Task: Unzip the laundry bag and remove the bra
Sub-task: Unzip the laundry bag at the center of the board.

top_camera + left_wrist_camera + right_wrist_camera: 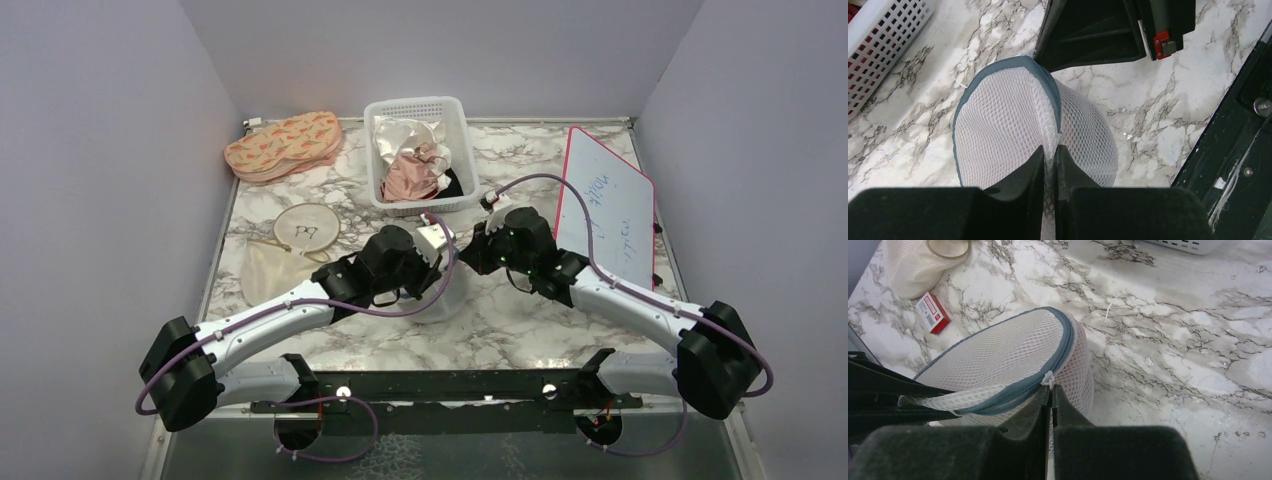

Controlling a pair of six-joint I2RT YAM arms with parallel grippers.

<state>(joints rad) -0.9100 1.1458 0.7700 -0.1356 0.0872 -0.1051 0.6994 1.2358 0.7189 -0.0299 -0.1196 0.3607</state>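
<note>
**At the table's middle: both grippers pinched on the laundry bag**

Along the far left edge we see a stack of peach patterned pads [283, 145], with no wording we can read. Nearer to us lies a cream cloth pouch [262, 275]. A round hoop-rimmed disc [306, 228] at its far end bears a small dark mark too small to make out. Near the pouch a small red box [932, 313] carries a white label, its print too fine to read.

At the centre of the marble table [520, 320] sits the laundry bag [1013, 125], just in front of the white slotted basket [455, 110]. From above, the two wrists hide most of it. The left gripper [1049, 155] is clenched on a fold of its white mesh. The right gripper [1052, 392] is clamped at the white zip pull [1048, 379], where the blue-grey zip rim [1068, 340] curves down. We cannot make out the bra through the mesh.

The basket holds a cream-white satin cloth [405, 135] and a peach-pink one [412, 175]. On the right a red-edged whiteboard [610, 200] carries blue handwriting that we cannot read.
</note>
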